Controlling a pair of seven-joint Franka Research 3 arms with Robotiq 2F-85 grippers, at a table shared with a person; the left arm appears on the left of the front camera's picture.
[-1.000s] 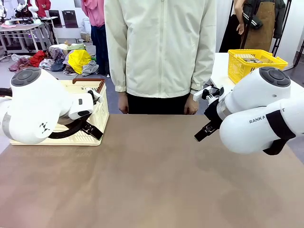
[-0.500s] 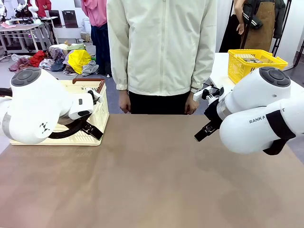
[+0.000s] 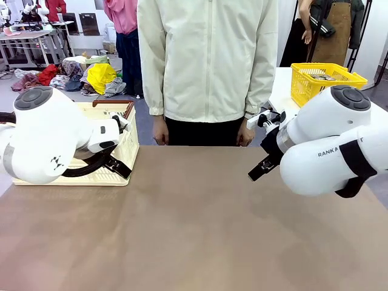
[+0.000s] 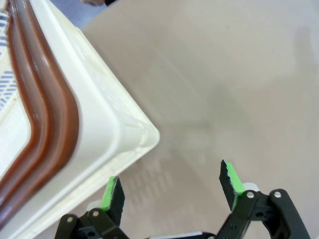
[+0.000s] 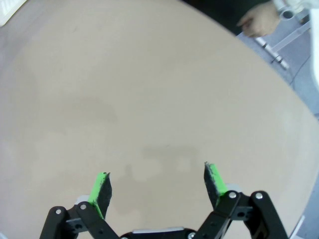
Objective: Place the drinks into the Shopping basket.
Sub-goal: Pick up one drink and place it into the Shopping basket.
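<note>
- The Shopping basket, cream-white with a brown rim, sits at the far left of the brown table, partly hidden behind the white left arm.
- In the left wrist view, the left gripper hangs over the tabletop with its jaws spread wide and nothing between the green pads; the corner of the Shopping basket lies just beyond one finger, its brown handle curving along the rim.
- In the right wrist view, the right gripper hovers over bare tabletop, jaws likewise wide apart and holding nothing.
- The right arm is folded at the right side of the table, well apart from the Shopping basket.
- A person in a pale zip jacket stands at the far edge of the table, arms down, both hands at the sides; one hand shows at the table's edge in the right wrist view.
- A smaller yellow mesh basket rests on a white surface behind the right arm, beyond the table's far right corner.
</note>
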